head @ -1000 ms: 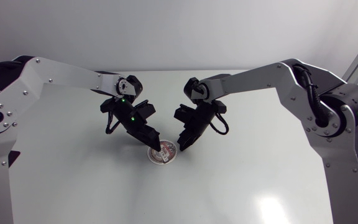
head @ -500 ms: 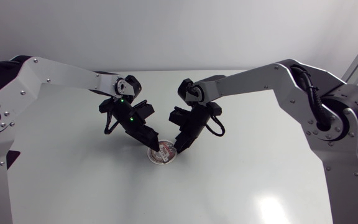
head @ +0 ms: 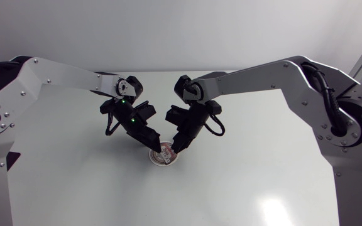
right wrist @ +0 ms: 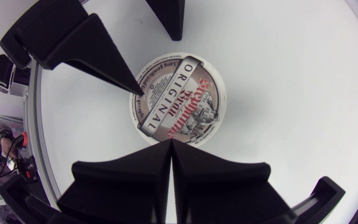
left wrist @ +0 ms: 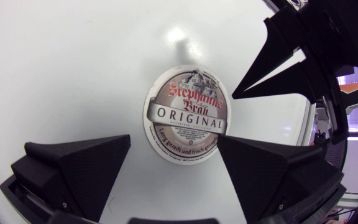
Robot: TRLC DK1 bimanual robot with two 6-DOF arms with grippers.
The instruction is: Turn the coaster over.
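Note:
A round printed coaster lies flat on the white table, printed face up. My left gripper stands open just over its left side; in the left wrist view the coaster sits just ahead of the gap between the two fingers. My right gripper is shut with nothing in it, its joined tips pointing down at the coaster's right edge. From the right wrist, those shut tips meet the coaster's rim, and a left finger touches the opposite rim.
Both arms lean in over the middle of the table, their grippers only a coaster's width apart. The right gripper's black cable loops beside its wrist. Nothing else lies on the table.
My right arm has swung its wrist to the left and brought its shut tips in against the coaster's right edge. The left arm and the coaster have stayed put.

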